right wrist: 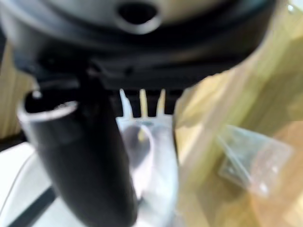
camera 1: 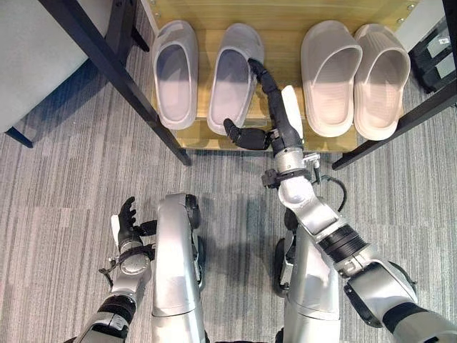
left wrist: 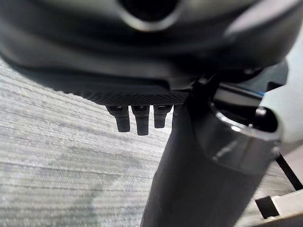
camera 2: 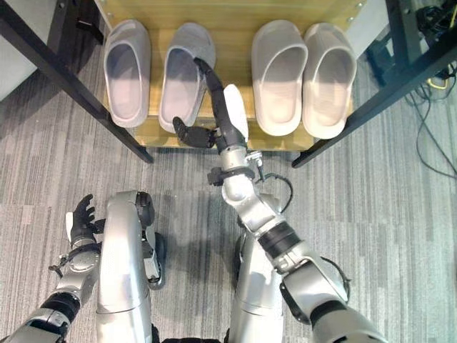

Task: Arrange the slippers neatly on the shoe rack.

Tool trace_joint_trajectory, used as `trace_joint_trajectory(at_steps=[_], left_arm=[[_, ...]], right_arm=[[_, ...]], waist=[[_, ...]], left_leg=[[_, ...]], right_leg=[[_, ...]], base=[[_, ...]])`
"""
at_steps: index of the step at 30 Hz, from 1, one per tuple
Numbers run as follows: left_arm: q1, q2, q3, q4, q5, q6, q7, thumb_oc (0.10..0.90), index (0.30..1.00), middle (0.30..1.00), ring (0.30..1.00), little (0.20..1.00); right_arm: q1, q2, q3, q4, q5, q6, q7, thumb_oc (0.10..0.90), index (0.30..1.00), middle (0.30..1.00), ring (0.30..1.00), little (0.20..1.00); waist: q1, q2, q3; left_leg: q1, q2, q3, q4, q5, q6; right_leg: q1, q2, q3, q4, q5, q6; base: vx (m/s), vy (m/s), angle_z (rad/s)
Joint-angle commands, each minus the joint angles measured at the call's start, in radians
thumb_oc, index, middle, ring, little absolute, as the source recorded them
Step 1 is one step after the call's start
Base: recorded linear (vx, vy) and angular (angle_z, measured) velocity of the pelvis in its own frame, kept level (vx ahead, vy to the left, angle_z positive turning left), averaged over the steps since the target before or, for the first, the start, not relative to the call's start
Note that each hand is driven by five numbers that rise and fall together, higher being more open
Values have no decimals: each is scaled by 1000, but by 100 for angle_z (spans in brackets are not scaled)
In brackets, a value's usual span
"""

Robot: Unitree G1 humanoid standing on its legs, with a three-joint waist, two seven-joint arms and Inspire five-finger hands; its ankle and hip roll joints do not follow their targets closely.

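Two grey slippers (camera 1: 175, 71) (camera 1: 234, 75) lie side by side on the left of the wooden shoe rack shelf (camera 1: 285, 28), toes pointing away. A beige pair (camera 1: 330, 75) (camera 1: 382, 78) lies close together on the right. My right hand (camera 1: 280, 121) reaches over the shelf's front edge, open. Its straight fingers (camera 1: 260, 71) rest along the right rim of the inner grey slipper, and its thumb (camera 1: 239, 134) is spread out by that slipper's heel. The right wrist view shows this grey slipper (right wrist: 151, 156) just past the fingers. My left hand (camera 1: 128, 225) hangs low on the left over the carpet, open and holding nothing.
Black rack legs slant down on the left (camera 1: 114, 71) and on the right (camera 1: 400, 125) of the shelf. A grey piece of furniture (camera 1: 43, 50) stands at far left and a black crate (camera 1: 435, 57) at far right. A small clear packet (right wrist: 251, 163) lies on the wood.
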Motion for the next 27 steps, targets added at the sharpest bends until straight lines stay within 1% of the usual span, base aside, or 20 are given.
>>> trace_joint_trajectory(at_steps=[1, 2, 3, 4, 8, 12, 13, 15, 18, 21, 22, 24, 25, 26, 27], left_arm=[[-11, 38, 2, 8, 17, -50, 54, 800, 900, 900, 900, 900], [-14, 39, -1, 10, 17, -51, 52, 800, 900, 900, 900, 900], [-15, 39, -1, 10, 17, -51, 52, 800, 900, 900, 900, 900], [-22, 41, -14, 16, 14, -55, 48, 800, 900, 900, 900, 900], [-35, 40, -20, 36, 1, -60, 43, 800, 900, 900, 900, 900], [-36, 34, -20, 45, -1, -56, 45, 800, 900, 900, 900, 900], [-33, 33, -17, 52, 0, -55, 48, 800, 900, 900, 900, 900], [-32, 35, -17, 52, 2, -54, 50, 800, 900, 900, 900, 900], [-33, 40, -19, 57, 3, -56, 52, 800, 900, 900, 900, 900], [-36, 49, -18, 53, -7, -67, 49, 800, 900, 900, 900, 900], [-38, 56, -16, 57, -20, -76, 43, 800, 900, 900, 900, 900], [-40, 58, -13, 62, -28, -80, 41, 800, 900, 900, 900, 900], [-45, 66, -10, 69, -49, -92, 29, 800, 900, 900, 900, 900], [-45, 66, -10, 69, -50, -93, 28, 800, 900, 900, 900, 900], [-48, 72, -12, 76, -59, -98, 18, 800, 900, 900, 900, 900]], right_arm=[[-155, 1, -35, -62, 31, -119, -50, 800, 900, 900, 900, 900], [-168, -1, -32, -43, 57, -125, -44, 800, 900, 900, 900, 900], [-168, -1, -32, -43, 57, -126, -44, 800, 900, 900, 900, 900], [-214, 3, -17, 21, 121, -139, -32, 800, 900, 900, 900, 900], [-256, 2, 2, 63, 140, -139, -27, 800, 900, 900, 900, 900], [-237, 6, -14, 39, 152, -152, -39, 800, 900, 900, 900, 900], [-220, 22, -31, 28, 181, -179, -43, 800, 900, 900, 900, 900], [-216, 29, -35, 30, 203, -188, -38, 800, 900, 900, 900, 900], [-221, 46, -34, 65, 287, -216, -7, 800, 900, 900, 900, 900], [-262, 52, -22, 134, 397, -241, 39, 800, 900, 900, 900, 900], [-299, 39, -9, 176, 453, -245, 74, 800, 900, 900, 900, 900], [-316, 26, 3, 198, 461, -244, 85, 800, 900, 900, 900, 900], [-344, 8, 23, 223, 506, -248, 122, 800, 900, 900, 900, 900], [-344, 8, 23, 224, 507, -249, 123, 800, 900, 900, 900, 900], [-362, -2, 36, 254, 539, -247, 147, 800, 900, 900, 900, 900]], waist=[[50, 11, -24], [52, 12, -24], [52, 12, -24], [56, 13, -24], [58, 16, -24], [57, 15, -24], [56, 14, -24], [56, 14, -24], [59, 20, -24], [63, 26, -24], [69, 26, -24], [72, 26, -24], [76, 25, -24], [76, 26, -24], [79, 27, -24]], left_leg=[[0, -56, -61, 34, -33, 53], [0, -54, -61, 34, -32, 52], [0, -54, -61, 34, -32, 52], [0, -55, -64, 39, -31, 51], [0, -56, -64, 37, -29, 49], [0, -58, -64, 37, -29, 49], [0, -57, -61, 36, -30, 48], [0, -57, -62, 36, -29, 47], [0, -56, -62, 36, -28, 47], [0, -57, -63, 36, -26, 47], [0, -57, -65, 35, -24, 45], [0, -57, -66, 34, -23, 43], [0, -58, -68, 32, -22, 41], [0, -58, -68, 33, -22, 41], [0, -58, -70, 33, -22, 40]], right_leg=[[13, -41, 34, 27, 15, -65], [13, -42, 34, 28, 16, -65], [13, -42, 34, 28, 16, -65], [13, -43, 33, 30, 17, -65], [13, -44, 36, 33, 16, -64], [13, -43, 37, 35, 15, -63], [13, -44, 36, 35, 17, -63], [13, -44, 36, 36, 17, -63], [13, -44, 35, 37, 17, -66], [13, -46, 33, 40, 16, -64], [13, -47, 35, 42, 14, -63], [13, -48, 35, 42, 14, -62], [13, -49, 36, 41, 14, -62], [13, -50, 36, 41, 14, -62], [13, -51, 36, 42, 14, -61]], base=[[0, 0, 0], [0, 0, 0], [0, 0, 0], [0, 0, 0], [0, 0, 0], [0, 0, 0], [0, 0, 0], [0, 0, 0], [0, 0, 0], [0, 0, 0], [0, 0, 0], [0, 0, 0], [0, 0, 0], [0, 0, 0], [0, 0, 0]])
